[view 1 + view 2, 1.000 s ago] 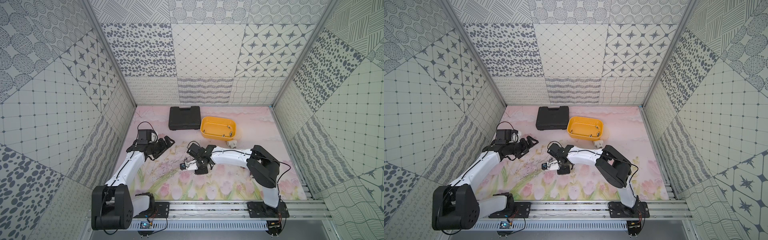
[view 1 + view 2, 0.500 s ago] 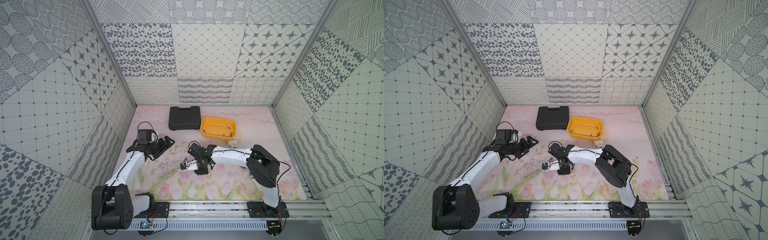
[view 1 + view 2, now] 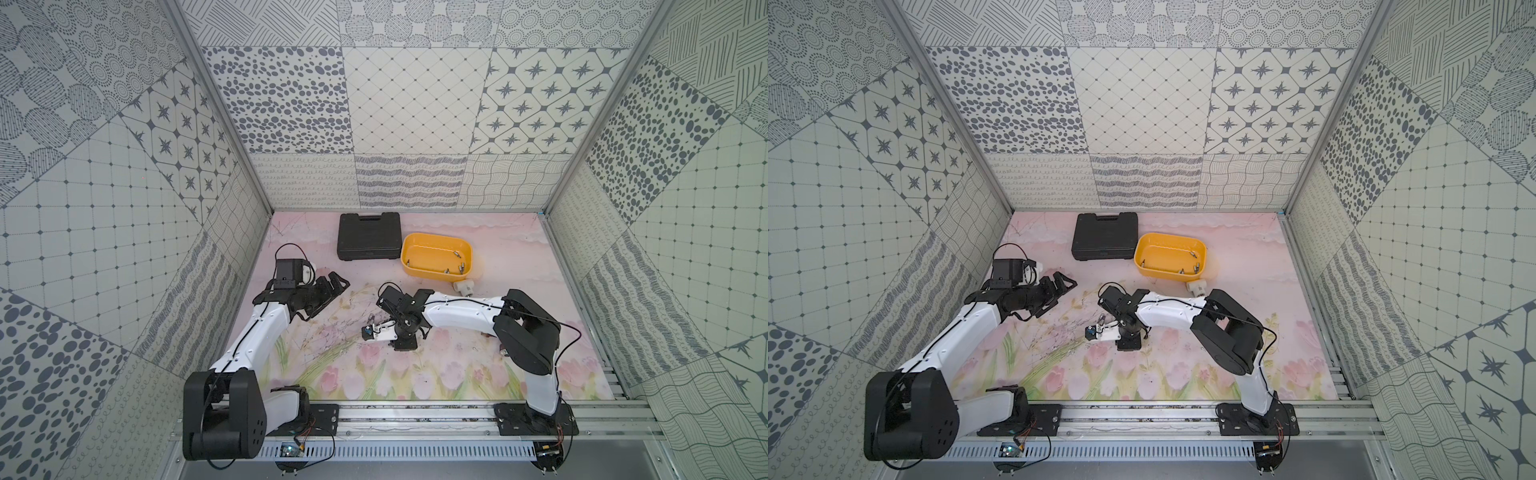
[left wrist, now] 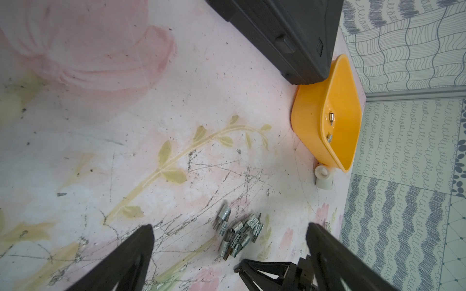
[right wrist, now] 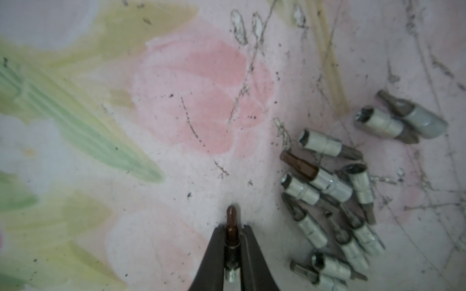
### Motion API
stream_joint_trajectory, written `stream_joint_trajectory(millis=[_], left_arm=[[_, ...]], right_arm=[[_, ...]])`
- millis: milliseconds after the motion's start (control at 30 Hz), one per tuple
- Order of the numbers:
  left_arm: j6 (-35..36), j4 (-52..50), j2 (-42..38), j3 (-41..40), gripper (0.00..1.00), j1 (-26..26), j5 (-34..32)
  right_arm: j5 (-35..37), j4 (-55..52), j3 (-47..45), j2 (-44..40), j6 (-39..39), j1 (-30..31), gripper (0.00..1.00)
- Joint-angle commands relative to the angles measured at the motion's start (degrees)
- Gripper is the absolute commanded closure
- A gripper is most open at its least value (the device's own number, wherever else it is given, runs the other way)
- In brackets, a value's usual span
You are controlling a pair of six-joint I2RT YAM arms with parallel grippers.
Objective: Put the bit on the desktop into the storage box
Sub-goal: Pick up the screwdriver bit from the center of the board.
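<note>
Grey-patterned tile walls point(image 3: 415, 104) enclose a scuffed pink floral tabletop point(image 3: 457, 374).

We note: left arm point(image 3: 257, 332) reaches forward, left gripper point(image 4: 230, 226) with jaws spread wide. Right arm point(image 3: 461, 318) bends inward across centre, right gripper point(image 5: 232, 229) tilted down, jaws pinched tight on bit point(image 5: 231, 216).

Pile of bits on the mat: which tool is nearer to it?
Right. The right tool is just beside the pile of bits, shut on one bit; the left tool stands open, farther off, facing it.
</note>
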Motion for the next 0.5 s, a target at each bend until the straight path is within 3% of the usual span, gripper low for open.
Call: stream_joint_trajectory(millis=[0, 467], left_arm=[[0.77, -0.16, -0.36, 0.09, 0.01, 0.31, -0.09], [1.04, -0.30, -0.64, 0.06, 0.01, 0.24, -0.22]], right_arm=[[0.41, -2.39, -0.57, -0.40, 0.94, -0.32, 0.90], [-1.02, -2.34, 0.63, -6.68, 7.49, -1.49, 0.93]])
